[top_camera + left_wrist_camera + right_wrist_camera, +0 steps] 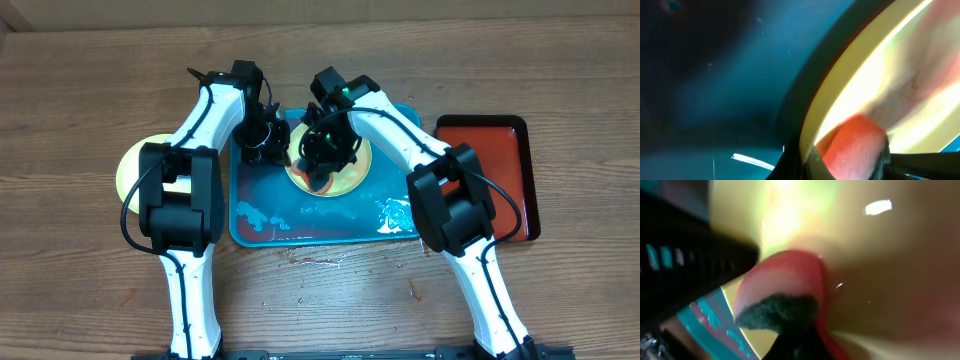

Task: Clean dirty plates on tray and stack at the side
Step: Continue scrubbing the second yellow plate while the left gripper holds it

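A pale yellow-green plate (pixel 352 172) lies on the turquoise tray (pixel 262 218), towards its back. My left gripper (pixel 268 150) is at the plate's left rim, shut on it; in the left wrist view the plate's rim (pixel 840 85) runs down into the jaws over the tray's floor (pixel 715 75). My right gripper (pixel 320 162) is above the plate, shut on a red sponge (pixel 318 181). The sponge (pixel 782 277), dark scouring side towards the camera, presses on the plate's face (pixel 880 270). The sponge (pixel 855 145) also shows in the left wrist view. A second pale plate (pixel 132 170) lies on the table to the left of the tray.
A smaller red tray with a black rim (pixel 500 150) lies on the table to the right. The turquoise tray's front part is wet with red stains and foam (pixel 395 215). Drops mark the wooden table in front of the tray (pixel 320 262). Both arms crowd the tray's back half.
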